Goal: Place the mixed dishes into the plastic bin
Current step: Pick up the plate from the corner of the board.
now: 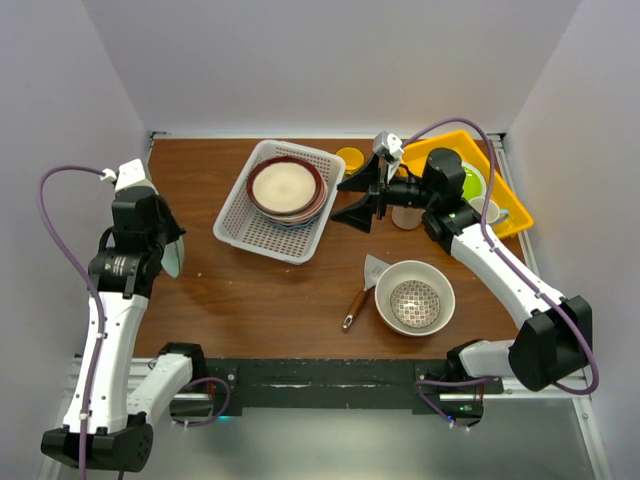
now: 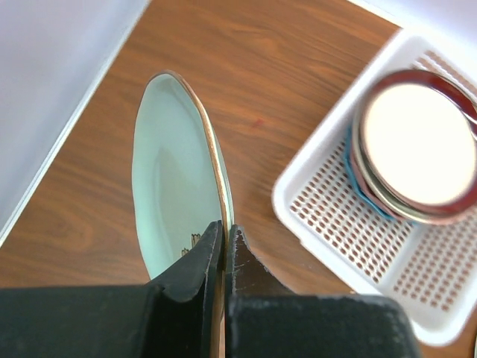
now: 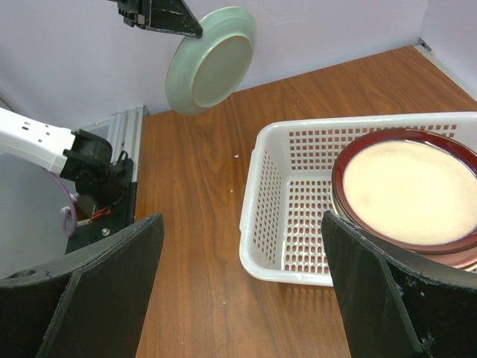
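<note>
**Overhead and wrist views, plate held clear of the bin.** The plastic bin sits on the table and serves as the reference for all positions. Inside it, toward its far end, lies a stack of plates topped by the red-rimmed cream plate. A blue plate shows at the edge of the stack beneath it. The near end of the bin's lattice floor is bare.

The left gripper is well to the left of the bin and above the table. Its jaws are clamped together on the rim of the pale green plate. The plate is held on edge, nearly upright, outside the bin and touching nothing else.

The right gripper hovers just beside the bin's right wall. Its fingers are spread wide and nothing is between them.

Near and to the right of the bin stands the large cream bowl, with the small patterned bowl nested inside it. The spatula lies between that bowl and the bin. Just beyond the bin's far right corner is a small yellow object, probably the yellow mug, though its shape is unclear from above. The yellow tray lies farther right of the bin, partly hidden by the right arm.
</note>
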Robot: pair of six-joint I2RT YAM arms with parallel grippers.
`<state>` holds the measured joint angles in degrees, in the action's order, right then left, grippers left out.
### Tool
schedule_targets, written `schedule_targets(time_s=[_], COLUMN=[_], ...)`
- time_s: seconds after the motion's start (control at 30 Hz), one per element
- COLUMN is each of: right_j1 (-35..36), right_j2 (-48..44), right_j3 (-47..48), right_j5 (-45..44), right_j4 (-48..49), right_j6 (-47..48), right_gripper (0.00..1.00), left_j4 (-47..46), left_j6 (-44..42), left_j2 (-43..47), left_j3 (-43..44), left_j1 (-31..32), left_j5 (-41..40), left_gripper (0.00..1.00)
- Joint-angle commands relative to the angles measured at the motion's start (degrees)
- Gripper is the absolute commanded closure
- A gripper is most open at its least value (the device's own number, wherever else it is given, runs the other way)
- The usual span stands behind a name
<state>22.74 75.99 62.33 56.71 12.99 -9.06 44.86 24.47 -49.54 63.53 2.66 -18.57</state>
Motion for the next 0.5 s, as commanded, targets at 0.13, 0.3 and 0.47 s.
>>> schedule_targets(time_s=[0.13,0.3,0.47], right_j1=[-0.33,-0.42,-0.59], right_j2=[-0.05,0.48,1.01], right_j3=[0.43,0.96,1.39], right_j5=[2.62,3.23,3.58], right_j4=[1.78,0.54,-0.16], right_j6=[1.15,2.64,2.82], right_gripper=[0.1,0.09,0.09], left_j4=[-13.22,-16.12,-19.8], left_j6=[-14.09,-17.69,-20.42], left_j2=[3.22,4.1,5.41], left_j3=[3.97,3.97,3.1], left_j1=[0.07,0.77,4.28], left_j5=[18.29,25.15,29.64], left_gripper=[1.0,1.0,1.0])
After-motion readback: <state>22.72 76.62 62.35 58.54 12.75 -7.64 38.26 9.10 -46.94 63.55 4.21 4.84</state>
